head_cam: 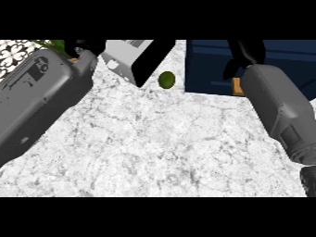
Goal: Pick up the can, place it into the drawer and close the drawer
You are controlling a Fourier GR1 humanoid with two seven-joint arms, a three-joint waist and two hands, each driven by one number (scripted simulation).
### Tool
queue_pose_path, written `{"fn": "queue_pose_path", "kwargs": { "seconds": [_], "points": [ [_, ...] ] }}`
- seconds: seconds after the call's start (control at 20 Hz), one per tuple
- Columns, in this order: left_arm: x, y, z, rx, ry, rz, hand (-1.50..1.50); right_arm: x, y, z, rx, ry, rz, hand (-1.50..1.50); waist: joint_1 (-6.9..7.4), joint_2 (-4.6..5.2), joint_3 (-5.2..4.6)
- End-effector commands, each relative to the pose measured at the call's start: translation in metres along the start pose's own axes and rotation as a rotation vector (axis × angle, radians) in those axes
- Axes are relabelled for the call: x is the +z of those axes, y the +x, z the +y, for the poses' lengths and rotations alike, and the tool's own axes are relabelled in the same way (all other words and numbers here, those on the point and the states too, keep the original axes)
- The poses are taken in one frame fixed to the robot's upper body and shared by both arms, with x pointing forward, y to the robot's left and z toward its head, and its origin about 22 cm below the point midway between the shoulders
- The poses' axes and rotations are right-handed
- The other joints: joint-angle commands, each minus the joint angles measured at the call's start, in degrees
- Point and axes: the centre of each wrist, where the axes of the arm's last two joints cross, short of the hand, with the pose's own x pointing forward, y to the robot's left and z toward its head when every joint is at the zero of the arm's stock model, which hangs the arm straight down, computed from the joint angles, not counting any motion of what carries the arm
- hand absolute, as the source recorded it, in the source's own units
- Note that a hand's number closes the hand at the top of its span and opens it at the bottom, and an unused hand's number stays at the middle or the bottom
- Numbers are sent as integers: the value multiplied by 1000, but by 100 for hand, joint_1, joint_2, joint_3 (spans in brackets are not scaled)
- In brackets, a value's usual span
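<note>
Only a small orange part of the can (237,86) shows, at the front edge of the dark blue drawer (290,60) at the upper right. My right hand (246,52) is over the drawer, its thumb curled down to the can. The grey right forearm hides the rest of the can. My left hand (86,47) is at the upper left and mostly cut off by the view's top edge. Its big grey forearm crosses the left side of the view.
A small green round fruit (166,79) lies on the marble counter (160,139) left of the drawer. A grey and black slanted object (136,58) sits at top centre. A green item (56,45) peeks out beside the left hand.
</note>
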Motion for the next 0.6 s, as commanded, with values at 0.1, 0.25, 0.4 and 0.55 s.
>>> {"fn": "queue_pose_path", "kwargs": {
  "seconds": [0.1, 0.25, 0.4, 0.55],
  "points": [
    [1, 2, 5, 0, 8, 6, -150, -22, 30, -20, -408, -72, 44, -150, 89, -53, -22],
    [8, 0, -8, 4, 2, -4, -150, -18, 25, -15, -583, -72, 71, -150, 21, -58, -10],
    [9, -6, 2, 2, 13, 30, -150, -25, 15, -30, -678, -104, 73, -150, 18, -68, -33],
    [10, -9, 17, 0, -4, 12, -150, -27, 19, -31, -705, -101, 70, -150, 58, -62, -52]
  ]
}}
